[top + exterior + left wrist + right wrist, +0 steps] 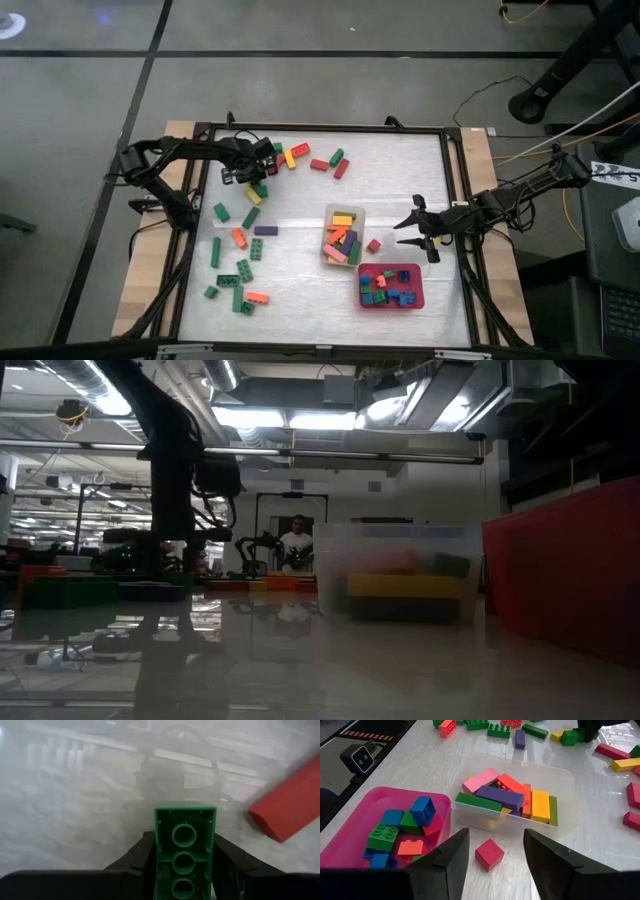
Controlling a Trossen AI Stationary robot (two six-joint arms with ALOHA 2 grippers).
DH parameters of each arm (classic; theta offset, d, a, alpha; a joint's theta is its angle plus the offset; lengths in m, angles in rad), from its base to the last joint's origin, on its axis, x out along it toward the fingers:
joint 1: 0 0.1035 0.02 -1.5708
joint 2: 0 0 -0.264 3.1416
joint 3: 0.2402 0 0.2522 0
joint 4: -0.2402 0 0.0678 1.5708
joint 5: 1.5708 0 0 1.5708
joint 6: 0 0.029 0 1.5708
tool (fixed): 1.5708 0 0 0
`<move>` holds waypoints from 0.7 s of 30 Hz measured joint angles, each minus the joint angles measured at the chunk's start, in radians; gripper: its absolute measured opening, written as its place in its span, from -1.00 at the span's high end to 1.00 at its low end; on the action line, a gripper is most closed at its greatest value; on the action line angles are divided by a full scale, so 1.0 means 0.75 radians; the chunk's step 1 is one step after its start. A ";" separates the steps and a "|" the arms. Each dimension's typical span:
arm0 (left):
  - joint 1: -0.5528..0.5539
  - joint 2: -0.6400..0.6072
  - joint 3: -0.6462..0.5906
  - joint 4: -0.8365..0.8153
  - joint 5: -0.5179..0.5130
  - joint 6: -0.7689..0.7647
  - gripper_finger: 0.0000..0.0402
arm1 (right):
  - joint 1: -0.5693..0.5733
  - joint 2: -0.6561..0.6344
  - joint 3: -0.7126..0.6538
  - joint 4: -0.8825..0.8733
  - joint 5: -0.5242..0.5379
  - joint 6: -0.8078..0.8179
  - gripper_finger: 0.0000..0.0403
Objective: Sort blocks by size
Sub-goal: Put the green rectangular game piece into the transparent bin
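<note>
Left wrist view: left gripper (184, 857) clamps a green block (184, 845).

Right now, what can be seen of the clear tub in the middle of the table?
The clear tub is a shallow rectangular container of see-through plastic with rounded corners, upright on the white table. It holds long bricks piled loosely: pink, green, purple, orange, yellow. The red tray stands close beside one corner, and a small red block lies on the table just outside its wall. No pincer touches it.

2 black jointed arms (175, 160) w/ cables
</note>
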 joint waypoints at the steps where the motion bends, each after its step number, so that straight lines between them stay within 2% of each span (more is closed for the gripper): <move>1: -0.005 -0.013 -0.003 0.010 0.000 0.030 0.40 | 0.000 0.000 0.000 0.000 0.000 0.000 0.08; 4: -0.017 -0.080 0.017 0.079 0.047 0.114 0.40 | 0.000 0.000 0.000 -0.001 0.000 0.000 0.07; 7: -0.046 -0.150 0.041 0.162 0.152 0.192 0.40 | 0.000 0.001 0.000 -0.001 0.000 -0.001 0.08; 10: -0.117 -0.218 0.049 0.361 0.281 0.209 0.40 | 0.000 0.001 0.000 0.000 0.000 -0.001 0.07; 12: -0.190 -0.234 0.052 0.536 0.314 0.213 0.40 | 0.000 0.001 0.000 0.000 0.001 -0.001 0.08; 17: -0.444 -0.188 0.052 1.003 0.286 0.214 0.38 | 0.000 0.001 0.000 0.001 0.002 -0.001 0.07; 21: -0.661 -0.092 0.051 1.308 0.168 0.296 0.32 | 0.000 0.001 0.000 0.000 0.002 -0.001 0.07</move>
